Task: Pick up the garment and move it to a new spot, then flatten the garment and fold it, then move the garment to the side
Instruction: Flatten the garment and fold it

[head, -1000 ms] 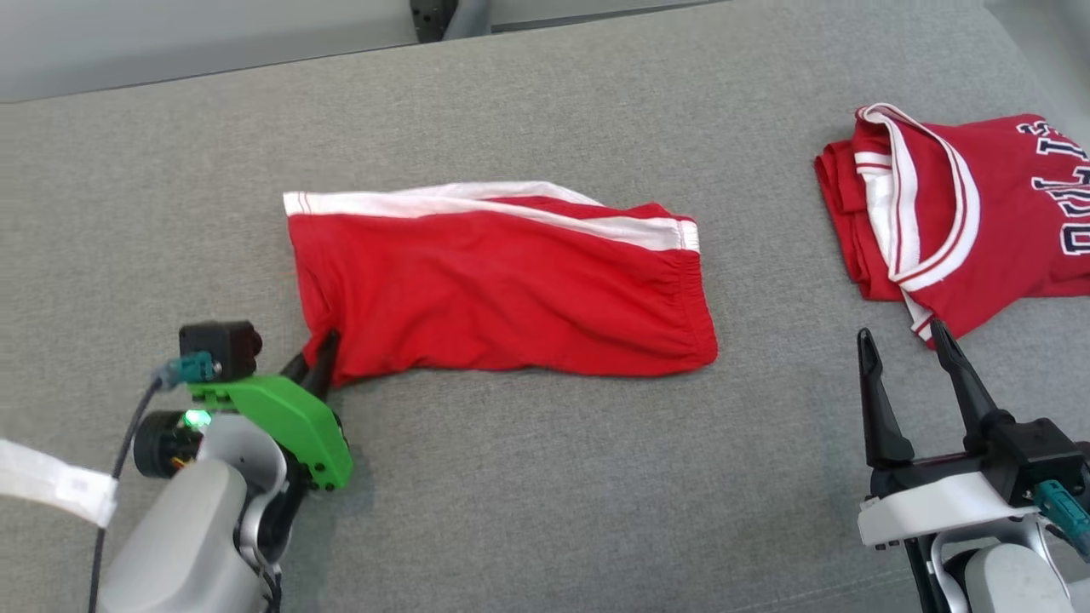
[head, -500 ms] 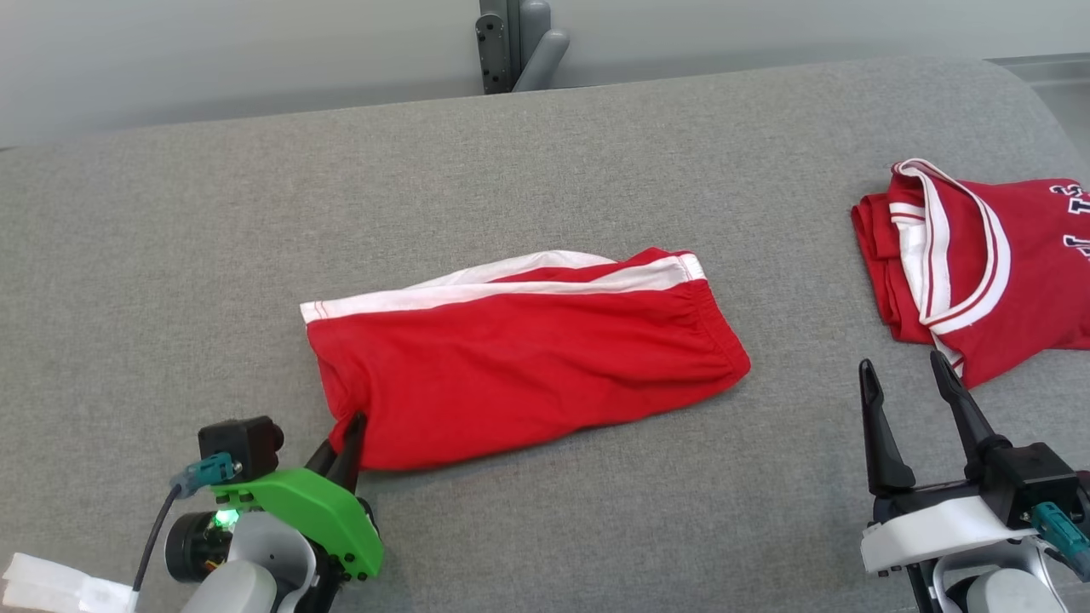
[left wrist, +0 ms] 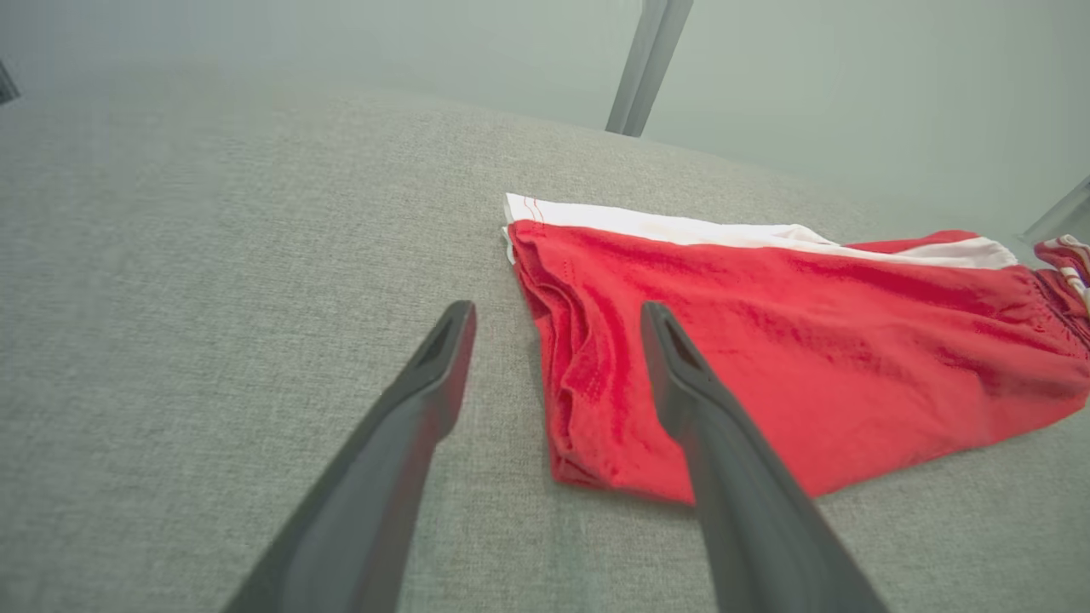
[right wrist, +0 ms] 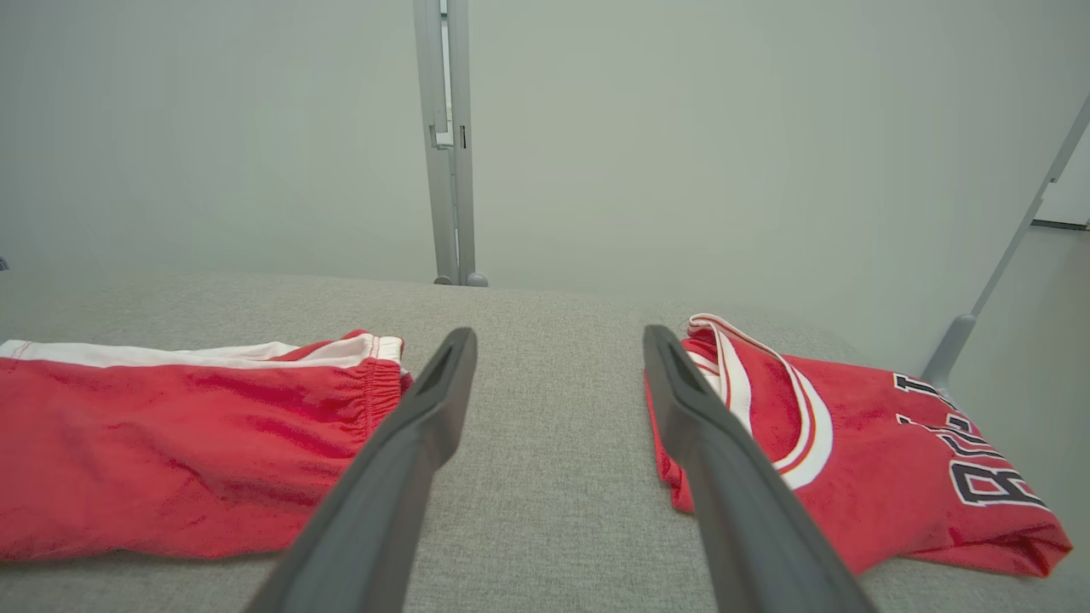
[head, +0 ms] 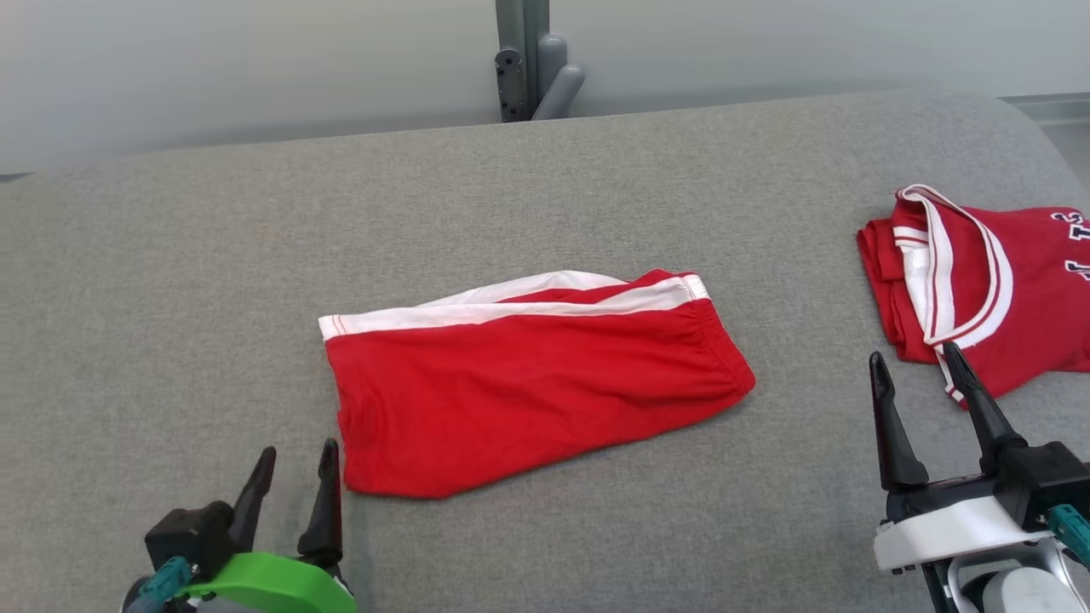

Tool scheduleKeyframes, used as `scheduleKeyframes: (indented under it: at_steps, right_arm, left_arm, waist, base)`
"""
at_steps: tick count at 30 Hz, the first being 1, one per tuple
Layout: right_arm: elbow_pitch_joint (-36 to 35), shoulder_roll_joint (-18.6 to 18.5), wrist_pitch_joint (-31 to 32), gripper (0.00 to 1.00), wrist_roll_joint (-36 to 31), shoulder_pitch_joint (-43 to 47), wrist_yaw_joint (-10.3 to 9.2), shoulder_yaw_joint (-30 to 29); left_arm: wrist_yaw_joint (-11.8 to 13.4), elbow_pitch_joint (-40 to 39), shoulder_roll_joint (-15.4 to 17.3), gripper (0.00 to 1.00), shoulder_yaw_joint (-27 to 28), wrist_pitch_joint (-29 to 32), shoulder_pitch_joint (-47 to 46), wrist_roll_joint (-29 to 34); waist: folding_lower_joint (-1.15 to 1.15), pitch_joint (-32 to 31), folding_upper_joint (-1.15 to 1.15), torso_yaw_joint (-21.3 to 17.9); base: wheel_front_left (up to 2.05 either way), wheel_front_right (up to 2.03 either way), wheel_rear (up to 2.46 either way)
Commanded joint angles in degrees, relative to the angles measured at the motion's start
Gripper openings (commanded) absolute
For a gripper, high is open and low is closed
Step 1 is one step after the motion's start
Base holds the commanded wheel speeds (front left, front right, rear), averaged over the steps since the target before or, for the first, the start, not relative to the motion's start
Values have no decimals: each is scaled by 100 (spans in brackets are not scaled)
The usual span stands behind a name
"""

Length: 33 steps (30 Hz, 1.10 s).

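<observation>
The red shorts (head: 528, 383) lie folded and flat in the centre of the head view on the grey padded bench (head: 213, 281), their white side stripe along the upper edge. At lower left the left claw (head: 299, 449) stands apart and empty, just beside the shorts' lower-left corner. At lower right the right claw (head: 912, 353) is also apart and empty. A folded red jersey (head: 1005, 298) lies at the right edge, behind the right claw's fingertips.

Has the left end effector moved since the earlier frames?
Yes. The left end effector has let go of the red shorts at their near-left corner and drawn back toward the robot, open.
</observation>
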Motion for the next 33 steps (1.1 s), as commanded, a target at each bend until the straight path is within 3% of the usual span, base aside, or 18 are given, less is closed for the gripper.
scheduleKeyframes:
  at_steps: [1,8,12,17,23,33]
  right_arm:
    - [-81,-46,-14,100,2,19,-7,23]
    - [-54,-302,-14,100,35,-317,-7,146]
    - [82,-331,-14,100,64,-534,-7,197]
    - [674,-372,-14,100,70,-934,-7,213]
    - [1719,-374,-14,100,46,-1306,-7,316]
    - [3415,-511,-14,100,314,-2033,-7,747]
  left_arm:
    - [-25,-135,41,100,119,-50,132,128]
    - [-547,-1182,-235,100,1024,-59,725,1401]
    - [-763,-1380,-355,100,1290,-59,887,1835]
    - [-1150,-1506,-761,100,1726,-60,977,2321]
    - [-1370,-1447,-1069,100,1976,-61,880,2530]
    - [-1467,-1356,-1280,100,2105,-61,680,2662]
  waist:
    - [0,-62,24,172]
    - [0,19,24,681]
    - [0,115,24,848]
    - [0,376,24,1144]
    - [0,593,24,1340]
    - [0,724,24,1451]
  base:
    - [0,0,0]
    - [0,0,0]
    - [0,0,0]
    - [0,0,0]
    - [0,0,0]
    - [0,0,0]
